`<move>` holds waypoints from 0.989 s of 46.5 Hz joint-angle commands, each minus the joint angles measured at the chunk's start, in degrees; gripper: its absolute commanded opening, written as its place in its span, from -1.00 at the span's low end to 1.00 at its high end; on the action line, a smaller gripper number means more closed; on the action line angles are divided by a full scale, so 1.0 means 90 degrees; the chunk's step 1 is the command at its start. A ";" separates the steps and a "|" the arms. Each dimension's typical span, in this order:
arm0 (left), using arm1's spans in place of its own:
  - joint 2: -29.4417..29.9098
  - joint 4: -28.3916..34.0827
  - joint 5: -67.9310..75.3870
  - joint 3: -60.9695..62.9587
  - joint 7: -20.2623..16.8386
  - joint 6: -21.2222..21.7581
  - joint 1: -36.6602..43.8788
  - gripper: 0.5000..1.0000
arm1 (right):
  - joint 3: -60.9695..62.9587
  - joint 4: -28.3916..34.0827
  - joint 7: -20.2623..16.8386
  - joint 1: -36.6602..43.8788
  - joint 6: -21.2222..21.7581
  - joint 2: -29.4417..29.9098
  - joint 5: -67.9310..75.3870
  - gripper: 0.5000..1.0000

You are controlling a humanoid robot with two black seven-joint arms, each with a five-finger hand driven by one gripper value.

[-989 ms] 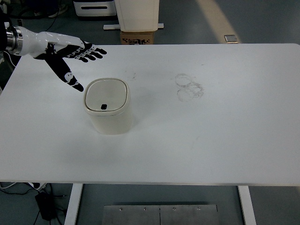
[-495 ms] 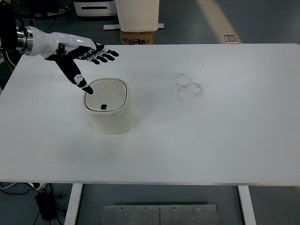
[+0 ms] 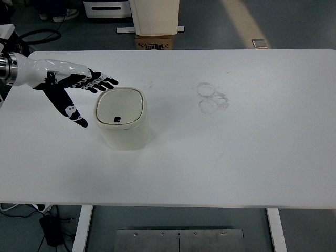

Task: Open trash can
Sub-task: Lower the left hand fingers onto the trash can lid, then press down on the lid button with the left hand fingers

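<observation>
A small cream trash can (image 3: pixel 122 119) stands on the white table (image 3: pixel 220 152), left of centre. Its lid (image 3: pixel 119 106) is down and flat, with a small dark button near the front edge. My left hand (image 3: pixel 79 92) comes in from the left edge, white with black fingers. It hovers just left of the can with the fingers spread. The fingertips (image 3: pixel 110 82) point toward the can's back left corner and the thumb (image 3: pixel 71 111) hangs down on the left. It holds nothing and does not touch the can. The right arm is out of view.
Faint ring marks (image 3: pixel 211 97) stain the table right of centre. Beyond the far edge stand a cardboard box (image 3: pixel 155 42) and a white cabinet (image 3: pixel 153 16) on the floor.
My left hand has drawn back to the left and lower, off the can's lid edge. The thumb that reached over the lid's left rim is now clear of it. The can has not moved.
</observation>
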 commanded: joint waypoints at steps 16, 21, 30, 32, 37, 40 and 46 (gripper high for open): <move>-0.0293 -0.0079 0.0010 0.0005 0.0000 -0.0004 0.0272 1.00 | 0.0000 0.0006 0.0000 0.0001 0.0001 0.0000 0.0000 0.97; -0.0390 -0.0079 0.0010 0.0005 0.0000 -0.0004 0.0281 1.00 | 0.0000 0.0006 0.0000 0.0001 0.0001 0.0000 0.0000 0.97; -0.0576 -0.0079 0.0010 0.0005 0.0000 -0.0004 0.0281 1.00 | 0.0000 0.0006 0.0000 0.0001 0.0001 0.0000 0.0000 0.97; -0.0576 -0.0079 0.0010 0.0005 0.0000 -0.0004 0.0281 1.00 | 0.0000 0.0006 0.0000 0.0001 0.0001 0.0000 0.0000 0.97; -0.0586 -0.0079 0.0001 0.0005 0.0000 -0.0004 0.0281 1.00 | 0.0000 0.0006 0.0000 0.0001 0.0001 0.0000 0.0000 0.97; -0.0586 -0.0079 0.0010 0.0005 0.0000 -0.0004 0.0281 1.00 | 0.0000 0.0006 0.0000 0.0001 0.0001 0.0000 0.0000 0.97; -0.0576 -0.0069 0.0001 0.0015 0.0000 -0.0004 0.0291 1.00 | 0.0000 0.0006 0.0000 0.0001 0.0001 0.0000 0.0000 0.97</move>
